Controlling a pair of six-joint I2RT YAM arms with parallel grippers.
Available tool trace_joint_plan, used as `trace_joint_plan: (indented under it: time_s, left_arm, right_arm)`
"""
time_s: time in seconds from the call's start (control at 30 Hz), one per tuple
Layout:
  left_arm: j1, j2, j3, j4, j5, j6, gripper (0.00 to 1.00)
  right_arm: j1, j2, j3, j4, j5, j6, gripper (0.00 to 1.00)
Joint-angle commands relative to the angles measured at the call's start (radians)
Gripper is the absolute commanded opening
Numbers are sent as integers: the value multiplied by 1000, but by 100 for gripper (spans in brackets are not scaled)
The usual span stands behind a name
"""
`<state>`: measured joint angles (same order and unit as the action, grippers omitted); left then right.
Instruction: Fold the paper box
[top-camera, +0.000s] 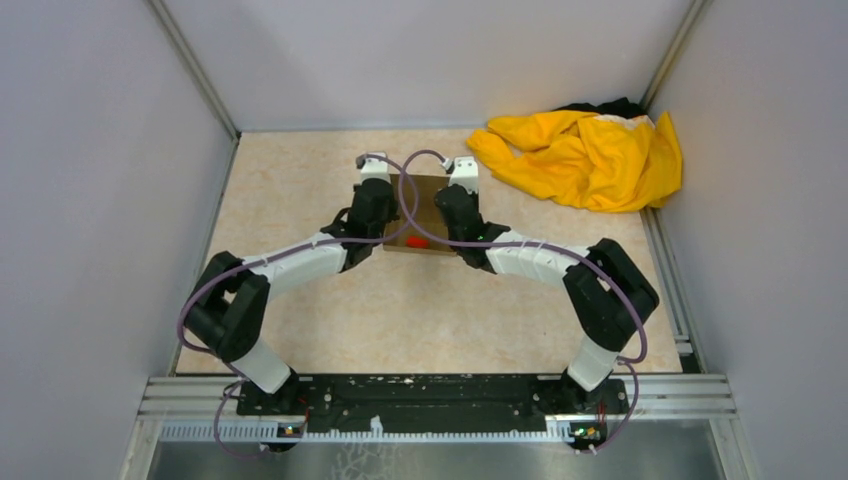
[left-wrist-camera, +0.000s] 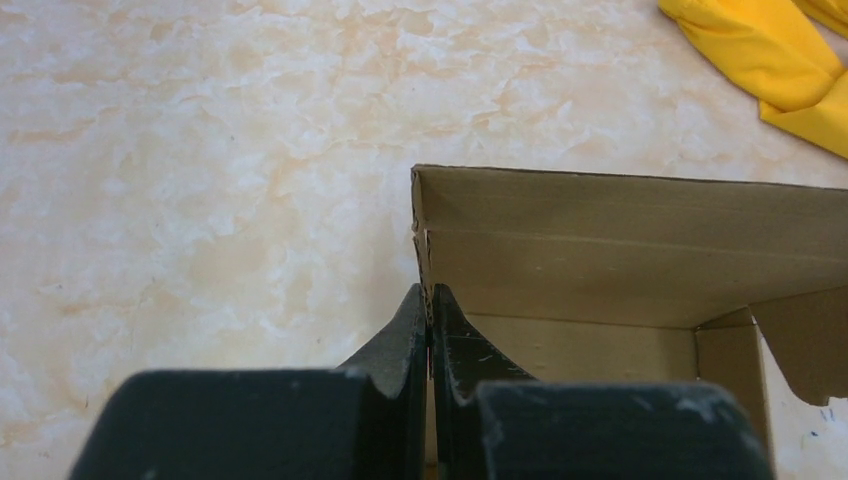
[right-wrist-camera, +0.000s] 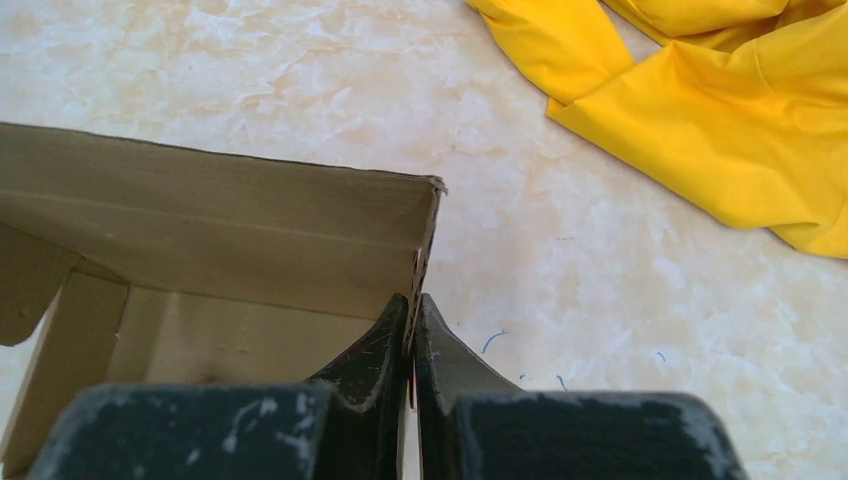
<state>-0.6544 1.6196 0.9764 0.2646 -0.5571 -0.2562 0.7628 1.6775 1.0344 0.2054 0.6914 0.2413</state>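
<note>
**Q:** What is the state of the left gripper?
**A:** The left gripper (left-wrist-camera: 430, 300) is clenched on the left side wall of the paper box (left-wrist-camera: 610, 250). One finger sits outside the wall and one inside, with the cardboard edge pinched between them.

**Q:** And the right gripper?
**A:** The right gripper (right-wrist-camera: 412, 308) is clenched on the right side wall in the same way, just short of the far right corner.

**Q:** What is the condition of the box?
**A:** It is a brown cardboard carton, open at the top. The far wall and both gripped side walls stand upright. In each wrist view, a flap leans outward at the side opposite the gripper.

**Q:** Where is the box located?
**A:** It rests on the marbled table (top-camera: 420, 310), centred between the two arms, which reach it from the left and the right. A small red item (top-camera: 415, 241) shows at the near edge of the box. The top view shows that it lies inside.

**Q:** What else is nearby?
**A:** A crumpled yellow cloth (top-camera: 590, 155) lies in the far right corner, apart from the box.
</note>
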Motion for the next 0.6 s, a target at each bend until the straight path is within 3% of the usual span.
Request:
trace_joint_plan:
  time_s: [0.0, 0.57]
  left_arm:
    - [1, -10, -44, 67, 74, -24, 5]
    - [24, -105, -208, 100, 108, -76, 4]
  right_arm:
    - [5, 12, 29, 85, -40, 73, 2]
    - [2, 38, 2, 62, -15, 206, 0]
